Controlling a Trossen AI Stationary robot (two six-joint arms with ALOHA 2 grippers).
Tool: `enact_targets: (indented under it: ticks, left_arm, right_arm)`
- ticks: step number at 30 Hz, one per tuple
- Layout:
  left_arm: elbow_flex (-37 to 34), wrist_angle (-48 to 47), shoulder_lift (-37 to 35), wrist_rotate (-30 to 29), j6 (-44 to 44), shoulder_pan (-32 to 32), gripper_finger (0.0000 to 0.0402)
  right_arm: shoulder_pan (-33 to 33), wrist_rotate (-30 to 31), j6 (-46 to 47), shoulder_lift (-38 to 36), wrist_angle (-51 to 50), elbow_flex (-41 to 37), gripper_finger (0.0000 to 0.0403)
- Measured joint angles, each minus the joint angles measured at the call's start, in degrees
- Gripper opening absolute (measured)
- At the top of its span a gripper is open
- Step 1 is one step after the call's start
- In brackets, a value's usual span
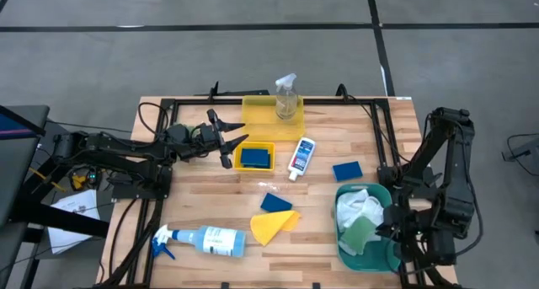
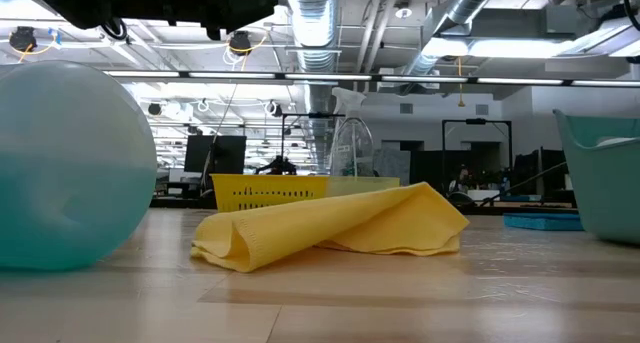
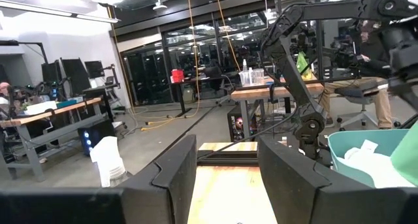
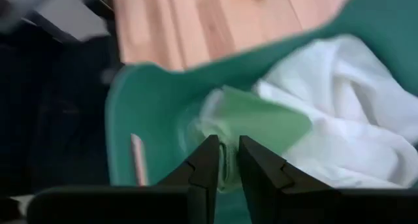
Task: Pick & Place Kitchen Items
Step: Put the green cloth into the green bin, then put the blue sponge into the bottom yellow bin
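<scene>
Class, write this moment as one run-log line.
left gripper: open, beside small yellow tray | right gripper: nearly closed over green cloth in teal bin | yellow cloth: on table

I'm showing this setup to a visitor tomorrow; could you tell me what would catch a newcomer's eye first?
Probably the yellow cloth, folded near the table's front middle. Next, the teal bin at the front right, holding a white cloth and a green cloth, with the right gripper just above it. The left gripper hovers beside a small yellow tray holding a blue sponge.

No text, label or number can be read on anything here.
</scene>
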Motion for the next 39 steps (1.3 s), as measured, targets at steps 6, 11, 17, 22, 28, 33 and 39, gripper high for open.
enact_targets:
  ticks: [6, 11, 17, 22, 28, 33, 39]
  left_arm:
    - [0.0, 0.0, 0.0, 0.0, 0.0, 0.0, 0.0159]
    - [0.0, 0.0, 0.0, 0.0, 0.0, 0.0, 0.0159]
    - [0.0, 0.0, 0.0, 0.0, 0.0, -0.01, 0.0159]
    - [0.0, 0.0, 0.0, 0.0, 0.0, -0.02, 0.0159]
    - [0.0, 0.0, 0.0, 0.0, 0.0, -0.02, 0.0159]
    - [0.0, 0.02, 0.0, 0.02, 0.0, -0.02, 0.0159]
    - [0.0, 0.0, 0.0, 0.01, 0.0, -0.02, 0.0159]
  right_arm:
    - [0.0, 5.55, -3.34, -0.04, 1.22, 4.18, 0.0054]
    - [0.0, 7.67, -5.76, -0.04, 1.63, 5.57, 0.0054]
    - [-1.43, 7.66, -8.56, -0.04, 1.53, 5.59, 0.0054]
    - [-3.74, 7.62, -13.92, -0.04, 1.53, 5.59, 0.0054]
    - [-9.25, 7.62, -27.33, -0.04, 1.53, 5.59, 0.0054]
    - [-15.97, 8.8, -42.0, -0.04, 2.66, 5.59, 0.0054]
    - [-23.74, 14.14, -55.03, 0.07, 8.87, 5.59, 0.0054]
